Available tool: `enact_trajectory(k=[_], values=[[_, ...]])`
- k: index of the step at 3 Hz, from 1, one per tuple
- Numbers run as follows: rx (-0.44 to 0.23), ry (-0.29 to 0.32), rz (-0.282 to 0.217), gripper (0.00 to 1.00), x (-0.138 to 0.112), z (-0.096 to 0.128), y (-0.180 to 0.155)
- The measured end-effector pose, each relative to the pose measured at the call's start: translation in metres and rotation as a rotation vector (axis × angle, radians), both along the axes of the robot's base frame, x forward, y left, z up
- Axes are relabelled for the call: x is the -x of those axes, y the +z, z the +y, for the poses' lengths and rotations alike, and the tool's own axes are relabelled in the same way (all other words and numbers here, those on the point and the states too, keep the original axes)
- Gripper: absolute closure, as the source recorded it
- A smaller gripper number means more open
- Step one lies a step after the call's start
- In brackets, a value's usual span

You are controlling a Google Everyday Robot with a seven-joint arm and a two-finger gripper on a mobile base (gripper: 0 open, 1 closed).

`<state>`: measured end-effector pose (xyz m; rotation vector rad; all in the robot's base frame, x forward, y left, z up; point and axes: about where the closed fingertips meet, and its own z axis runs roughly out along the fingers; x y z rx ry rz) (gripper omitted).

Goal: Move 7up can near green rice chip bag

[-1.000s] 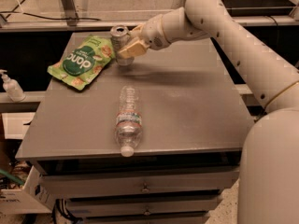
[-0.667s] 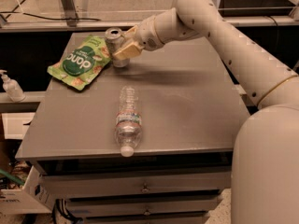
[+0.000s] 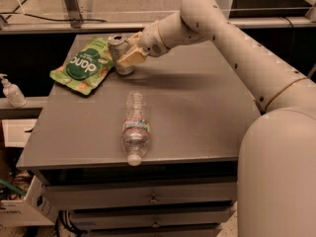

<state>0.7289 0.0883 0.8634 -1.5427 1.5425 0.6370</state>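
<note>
Camera view: the only view; everything below is read from it.
Change: the can [image 3: 117, 46] has travelled a little to the left along the far edge of the tabletop [image 3: 197, 112], carried by the gripper [image 3: 126, 61], and the arm [image 3: 207, 19] has reached further to that side.
Can now: near the far left corner, just beside the right edge of the chip bag [image 3: 81, 68]; it seems to touch the bag, but this cannot be told for sure. It leans slightly.
Chip bag: flat at the far left corner, partly over the left edge; it has not moved.
Gripper: at the far left of the tabletop, its fingers opening at the side of the can.
Meaning for the task: the can looks already near enough to the bag; what is left is probably to set it down firmly and to let it go without tipping it.
Count, task things: one can, one chip bag.
Count, other things: one water bottle [image 3: 135, 130] lying near the front edge, unmoved; one pump bottle [image 3: 11, 90] off the table, at the left.
</note>
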Motion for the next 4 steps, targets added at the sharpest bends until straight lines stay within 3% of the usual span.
enact_trajectory(k=[3, 4], values=[[0.003, 0.012, 0.022, 0.12, 0.0017, -0.0016, -0.0008], [0.007, 0.020, 0.038, 0.00, 0.0042, -0.0037, -0.0028]])
